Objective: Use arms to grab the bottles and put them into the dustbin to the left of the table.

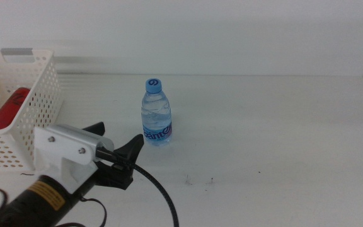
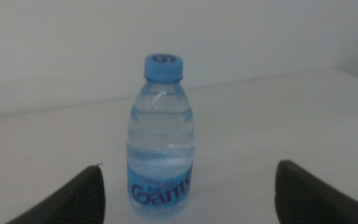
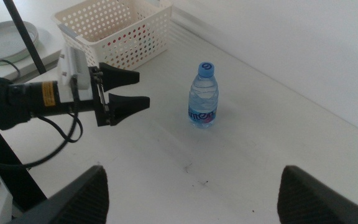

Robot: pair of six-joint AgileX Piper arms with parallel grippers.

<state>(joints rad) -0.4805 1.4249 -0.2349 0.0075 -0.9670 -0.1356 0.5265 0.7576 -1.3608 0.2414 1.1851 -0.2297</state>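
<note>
While the water bottle (image 1: pixel 157 112) stands upright right of the dustbin (image 1: pixel 19 113), left gripper (image 1: pixel 120 150) faces it wide open, empty, lined up to grab; right gripper (image 3: pixel 191 193) waits open, empty.

I see the small clear plastic water bottle (image 1: pixel 156 113) w/ glossy, see-through walls, a smooth matt blue plastic cap and a shiny blue film label. The large plain white tabletop (image 1: pixel 276 145) looks smooth, matt, w/ a few dark specks. The white perforated plastic dustbin (image 1: pixel 19 110) reads semi-matt; the slim red can (image 1: pixel 8 107) inside looks like glossy metal. My left gripper (image 1: pixel 123 145) has 2 matt black jaws, prob. plastic, on a smooth white bracket w/ 2 metal screws.
</note>
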